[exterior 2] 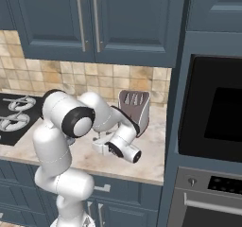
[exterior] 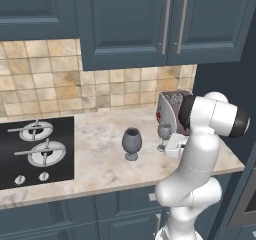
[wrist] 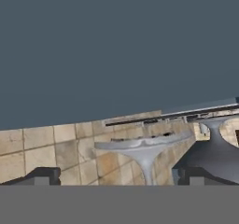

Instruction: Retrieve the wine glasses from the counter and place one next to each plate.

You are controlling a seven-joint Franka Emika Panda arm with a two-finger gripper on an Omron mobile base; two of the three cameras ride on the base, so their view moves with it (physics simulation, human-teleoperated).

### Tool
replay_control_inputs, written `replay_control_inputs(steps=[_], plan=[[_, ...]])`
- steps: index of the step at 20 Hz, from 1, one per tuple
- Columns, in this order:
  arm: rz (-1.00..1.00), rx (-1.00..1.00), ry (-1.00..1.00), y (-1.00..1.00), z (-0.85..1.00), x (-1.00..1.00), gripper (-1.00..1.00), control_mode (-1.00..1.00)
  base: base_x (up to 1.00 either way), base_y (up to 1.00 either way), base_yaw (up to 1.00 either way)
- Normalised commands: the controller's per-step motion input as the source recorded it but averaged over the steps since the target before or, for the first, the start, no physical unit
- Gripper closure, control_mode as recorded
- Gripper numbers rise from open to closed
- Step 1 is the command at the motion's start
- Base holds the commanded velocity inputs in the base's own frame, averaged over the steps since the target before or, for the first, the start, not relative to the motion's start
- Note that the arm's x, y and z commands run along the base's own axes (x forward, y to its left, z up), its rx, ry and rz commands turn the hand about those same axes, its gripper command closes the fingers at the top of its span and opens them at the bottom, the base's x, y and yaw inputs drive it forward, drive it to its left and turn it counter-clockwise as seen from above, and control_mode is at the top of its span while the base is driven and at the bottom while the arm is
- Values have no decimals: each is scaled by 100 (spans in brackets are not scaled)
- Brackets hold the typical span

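Observation:
Two wine glasses stand on the beige counter (exterior: 100,166): a dark grey goblet (exterior: 132,143) and, to its right, a slimmer clear glass (exterior: 164,134). My gripper (exterior: 169,145) sits low beside the clear glass, on its right. The hand view is rolled upside down. There the gripper (wrist: 117,176) is open, and the clear glass (wrist: 145,153) shows its foot above and its stem running down between the fingertips, nearer the right one. The goblet (wrist: 212,155) stands further off. Nothing is held. The plates are out of view.
A brown knife block with pale grey sides stands near the tiled backsplash just behind the hand. The black gas hob (exterior: 35,151) fills the counter's left part. Dark blue wall cabinets (exterior: 130,24) hang overhead, and a built-in oven (exterior 2: 212,108) rises at the right.

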Motion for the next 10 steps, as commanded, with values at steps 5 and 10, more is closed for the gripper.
replay_control_inputs(steps=[5,10], plan=[[0,0,0,25,0,0,-100,-100,0,0,0],[0,1,0,5,2,0,100,-100,0,0,0]])
